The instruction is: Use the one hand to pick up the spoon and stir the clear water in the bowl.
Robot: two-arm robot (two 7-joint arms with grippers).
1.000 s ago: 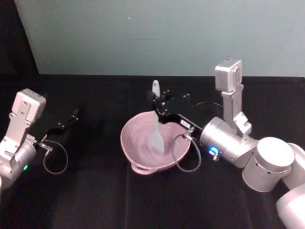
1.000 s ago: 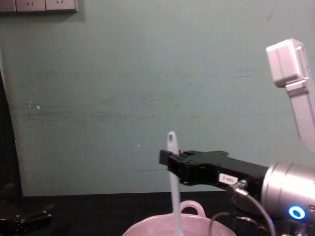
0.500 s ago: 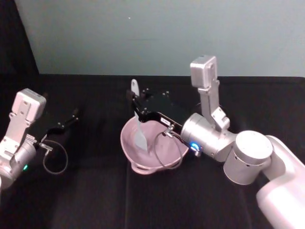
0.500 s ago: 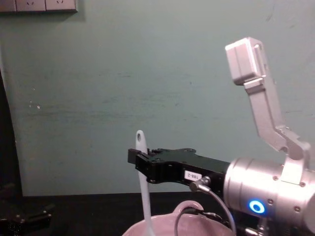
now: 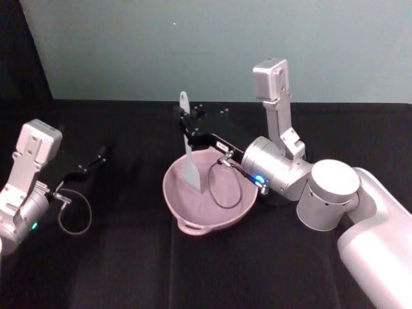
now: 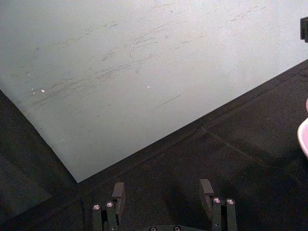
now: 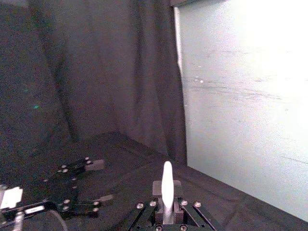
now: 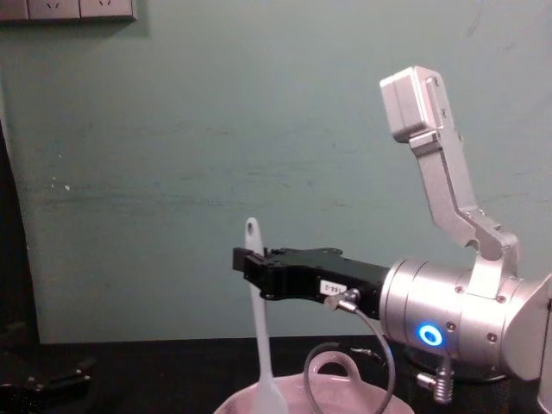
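My right gripper (image 5: 187,126) is shut on the handle of the white spoon (image 5: 188,149) and holds it nearly upright over the far left side of the pink bowl (image 5: 222,215). In the chest view the spoon (image 8: 256,310) hangs from the gripper (image 8: 250,261), its flat head about level with the bowl's rim (image 8: 235,402). The right wrist view shows the spoon handle (image 7: 167,183) pinched between the jaws. Water cannot be made out. My left gripper (image 5: 96,158) rests open on the table at the far left, its fingers (image 6: 118,191) spread with nothing between them.
A black cloth covers the table (image 5: 129,257). A teal wall (image 5: 193,45) stands behind it, with a dark curtain (image 5: 19,51) at the left. A black cable (image 5: 219,187) from my right wrist loops over the bowl. The bowl's edge (image 6: 304,137) shows in the left wrist view.
My right gripper carried the spoon leftward across the bowl, then rose a little, so the spoon's head sits higher at the bowl's left side. The left arm has not moved.
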